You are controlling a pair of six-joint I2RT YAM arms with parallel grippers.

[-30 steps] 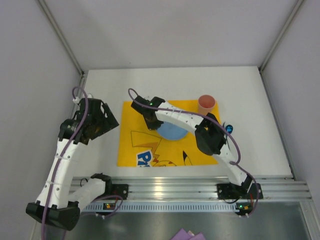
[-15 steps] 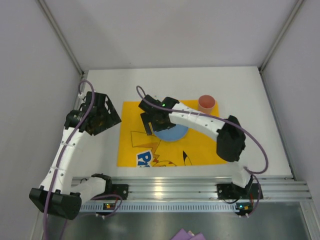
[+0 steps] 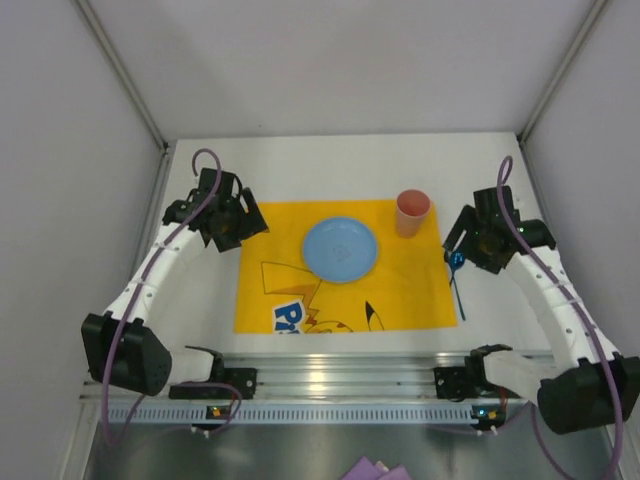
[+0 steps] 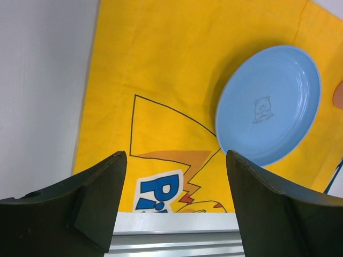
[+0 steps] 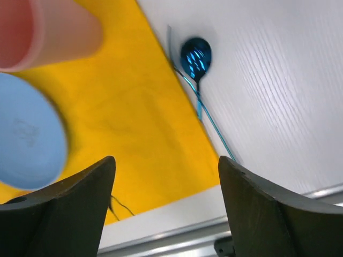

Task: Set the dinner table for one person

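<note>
The place setting looks all but finished. A blue plate (image 3: 340, 249) sits in the middle of the yellow placemat (image 3: 400, 290), a pink cup (image 3: 412, 210) stands upright at the mat's far right corner, and a blue spoon (image 3: 456, 280) lies on the white tabletop (image 3: 300, 165), right along the mat's right edge. The tabletop spreads beneath both sets of fingers and well beyond the mat on every side. A second thin utensil lies crossed with the spoon.

My reading is that the step in hand is reaching for the cutlery with the right arm, not placing anything. The next move probably calls for picking up the spoon with the right fingers without brushing the cup.

The left fingers (image 3: 248, 222) are spread wide and hold nothing. They hover off the mat's far left corner, with the plate ahead of them and to their right. The left arm rises along the left side, elbow pushed outward and wrist turned in toward the mat.

The right fingers (image 3: 462, 240) are likewise released and empty. The spoon's bowl lies just below and ahead of them, and the cup is off to their left. The right arm mirrors the left, with its forearm running up the right side and its wrist tipped inward and down.
</note>
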